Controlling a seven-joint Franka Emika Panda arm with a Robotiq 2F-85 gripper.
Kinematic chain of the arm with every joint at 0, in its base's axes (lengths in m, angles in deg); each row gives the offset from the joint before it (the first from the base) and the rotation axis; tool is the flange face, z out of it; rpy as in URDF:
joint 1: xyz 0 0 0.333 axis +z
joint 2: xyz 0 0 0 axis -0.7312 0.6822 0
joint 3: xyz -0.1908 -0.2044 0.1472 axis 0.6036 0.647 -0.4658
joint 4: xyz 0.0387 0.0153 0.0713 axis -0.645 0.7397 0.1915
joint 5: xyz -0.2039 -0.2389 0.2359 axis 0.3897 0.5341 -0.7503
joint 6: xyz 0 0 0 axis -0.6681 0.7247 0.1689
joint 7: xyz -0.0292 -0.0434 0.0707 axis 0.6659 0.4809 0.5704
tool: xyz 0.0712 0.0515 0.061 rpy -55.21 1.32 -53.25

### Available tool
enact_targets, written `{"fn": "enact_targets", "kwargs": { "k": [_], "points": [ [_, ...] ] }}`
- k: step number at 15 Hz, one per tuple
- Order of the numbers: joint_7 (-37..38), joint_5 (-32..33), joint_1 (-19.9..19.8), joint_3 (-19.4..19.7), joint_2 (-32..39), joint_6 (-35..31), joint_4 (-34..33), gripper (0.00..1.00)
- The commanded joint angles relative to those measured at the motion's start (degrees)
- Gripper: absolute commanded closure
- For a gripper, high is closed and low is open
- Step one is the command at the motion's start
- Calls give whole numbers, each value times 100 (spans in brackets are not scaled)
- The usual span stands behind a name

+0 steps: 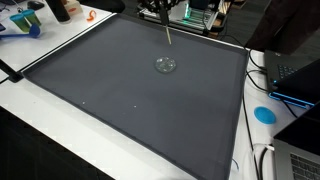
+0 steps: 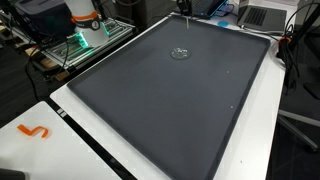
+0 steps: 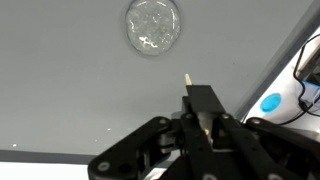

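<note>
Dark grey mat point(image 1: 130, 100) on a white table point(image 1: 40, 130), laptops point(image 1: 295, 75) and cables point(image 1: 262, 160) alongside.

A clear dish point(image 1: 165, 65) is lying on the mat point(image 1: 110, 110), near its far edge. Above that edge, the gripper point(image 1: 162, 13) is holding a stick point(image 1: 168, 35).
</note>
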Motion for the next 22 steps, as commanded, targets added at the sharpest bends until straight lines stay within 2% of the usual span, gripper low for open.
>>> {"fn": "enact_targets", "kwargs": {
  "k": [1,11,22],
  "points": [
    [255,220,169,62,-244,-140,234,97],
    [947,808,358,5,-270,-89,181,97],
    [2731,2239,452,-271,-187,387,-211,97]
  ]
}}
